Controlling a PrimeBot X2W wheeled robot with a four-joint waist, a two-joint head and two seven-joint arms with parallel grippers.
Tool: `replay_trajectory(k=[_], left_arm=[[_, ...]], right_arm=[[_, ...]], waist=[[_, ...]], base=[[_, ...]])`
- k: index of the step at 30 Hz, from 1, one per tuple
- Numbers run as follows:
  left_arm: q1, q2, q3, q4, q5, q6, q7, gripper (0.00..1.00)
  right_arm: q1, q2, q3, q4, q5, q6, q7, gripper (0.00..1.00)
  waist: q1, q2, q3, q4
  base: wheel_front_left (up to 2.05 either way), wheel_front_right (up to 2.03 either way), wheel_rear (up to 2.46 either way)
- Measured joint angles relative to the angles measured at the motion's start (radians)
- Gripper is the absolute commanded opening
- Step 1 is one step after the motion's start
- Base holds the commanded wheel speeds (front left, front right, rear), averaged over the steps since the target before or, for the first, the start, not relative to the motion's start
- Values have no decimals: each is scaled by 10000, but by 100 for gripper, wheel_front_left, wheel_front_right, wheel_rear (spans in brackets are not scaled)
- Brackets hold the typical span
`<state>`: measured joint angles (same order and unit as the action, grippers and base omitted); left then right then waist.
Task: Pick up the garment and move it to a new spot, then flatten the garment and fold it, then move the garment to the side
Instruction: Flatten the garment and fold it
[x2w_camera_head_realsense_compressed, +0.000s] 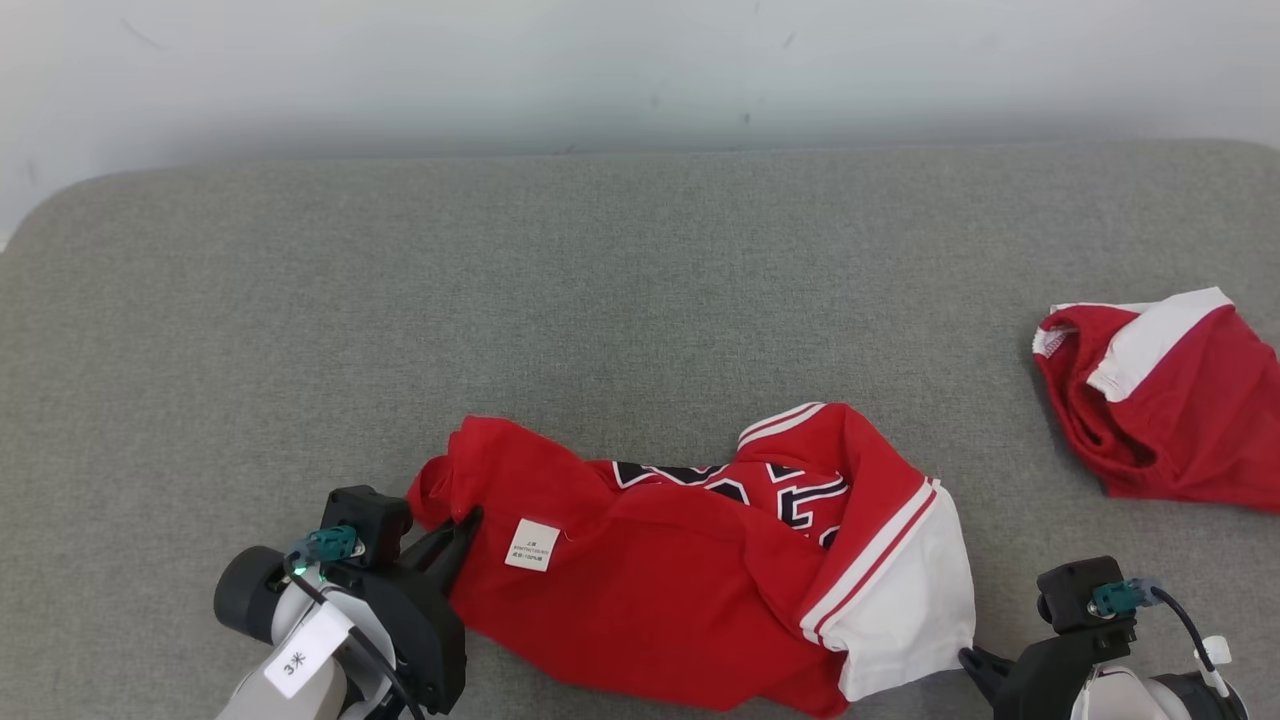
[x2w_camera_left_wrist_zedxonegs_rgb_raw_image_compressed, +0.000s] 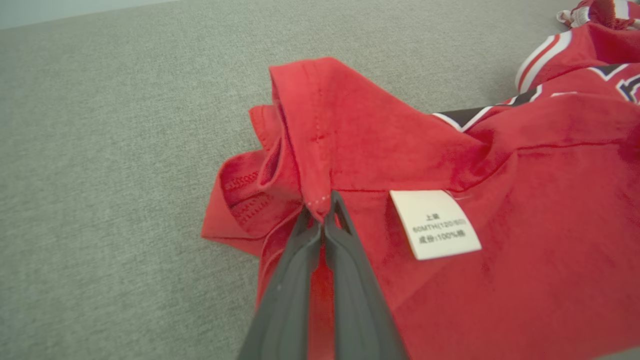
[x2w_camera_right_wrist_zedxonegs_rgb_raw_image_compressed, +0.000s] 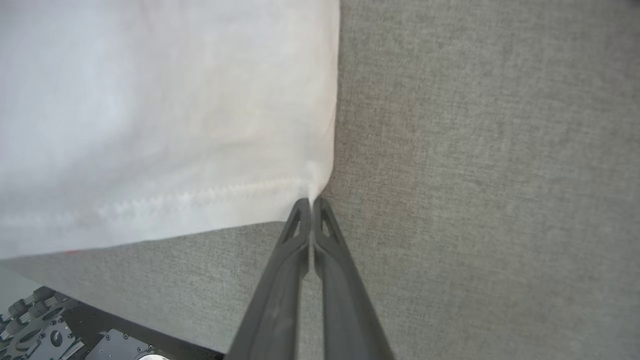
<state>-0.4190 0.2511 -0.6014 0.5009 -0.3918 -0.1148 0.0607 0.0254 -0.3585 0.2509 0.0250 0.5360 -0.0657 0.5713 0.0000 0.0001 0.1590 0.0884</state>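
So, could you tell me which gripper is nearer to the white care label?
Left. The left gripper pinches the red garment just beside the care label; the right gripper pinches its white corner, far across.

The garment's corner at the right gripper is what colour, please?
White; the corner shows best in the right wrist view.

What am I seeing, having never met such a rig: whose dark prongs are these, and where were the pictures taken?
A two-armed robot. The wide picture comes from its head, looking down; the others from wrist cameras looking along each pincer's fingers. On the grey fabric surface lies a crumpled red jersey with white hem and black lettering, and, further right, a second red-and-white garment. The left pincer is shut on the jersey's red edge; the right pincer pinches its white corner.
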Motion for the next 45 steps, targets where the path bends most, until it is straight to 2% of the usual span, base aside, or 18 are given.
replay_trajectory(k=[5, 11, 16, 23, 27, 34, 41, 45], left_arm=[[24, 6, 13, 17, 56, 19, -107, 0], [150, 61, 405, -163, -128, 157, -456, 0], [285, 374, 800, -625, -186, 405, -821, 0], [1293, 552, 1005, -1361, -236, 715, -1246, 0], [1817, 529, 957, -1747, -324, 796, -1287, 0], [2540, 485, 318, -1904, -403, 696, -986, 0], [2539, 439, 360, -1931, -443, 713, -775, 0], [2537, 543, 550, -1944, -516, 886, -732, 0]], right_arm=[[-6, 84, -73, 50, 146, 128, -176, 0], [-198, 48, -880, -253, 715, 228, -667, 0], [-371, -230, -1572, -608, 917, 307, -1066, 0], [-108, -232, -2006, -970, 1225, 318, -1480, 0], [337, -201, -2088, -984, 1407, 322, -1582, 0], [472, -169, -2090, -1080, 1415, 353, -1622, 0], [452, -174, -1977, -1051, 1402, 364, -1607, 0], [453, -194, -1935, -966, 1383, 364, -1576, 0]], waist=[[0, 0, -168, 92], [0, 0, -422, 198], [-1, -1, -626, 235], [-1, -1, -758, 185], [-1, -1, -771, 182], [-1, 0, -722, 204], [-1, -1, -701, 261], [-1, -1, -717, 296]], base=[[0, 0, 0], [0, 0, 0], [0, 0, 0], [0, 0, 0], [0, 0, 0], [0, 0, 0], [0, 0, 0], [0, 0, 0]])
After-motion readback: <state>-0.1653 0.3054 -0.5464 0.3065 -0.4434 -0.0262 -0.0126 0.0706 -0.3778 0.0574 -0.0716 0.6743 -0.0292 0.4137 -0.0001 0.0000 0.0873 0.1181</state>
